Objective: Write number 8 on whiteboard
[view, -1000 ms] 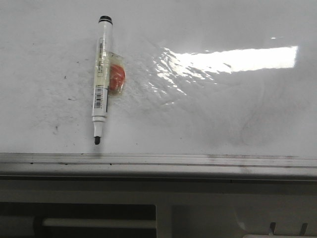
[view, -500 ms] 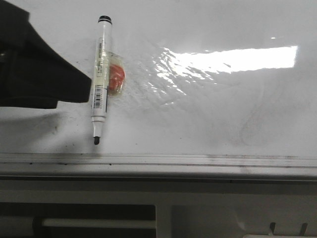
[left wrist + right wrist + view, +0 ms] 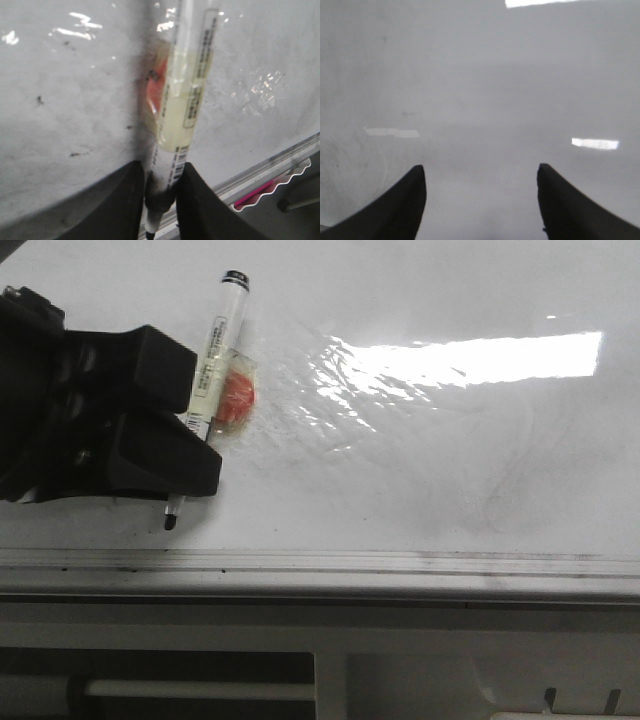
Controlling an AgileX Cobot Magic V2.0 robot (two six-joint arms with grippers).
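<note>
Whiteboard [image 3: 450, 460] fills our front view, smudged, no 8 drawn. Left gripper [image 3: 185, 455] pinches the marker [image 3: 215, 350] near its tip; our left wrist view shows both fingers [image 3: 125, 200] pressed on the barrel. Only the right wrist view shows the right gripper [image 3: 481, 200], spread wide.

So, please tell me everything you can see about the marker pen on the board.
The marker is a slim white pen with a black end cap, a barcode label and a dark uncapped tip. Something orange under clear tape is fixed to its side. It lies slanted on the whiteboard, tip toward the grey edge rail. The left gripper is shut on its lower barrel, just above the tip. No written line shows on the board yet.
</note>
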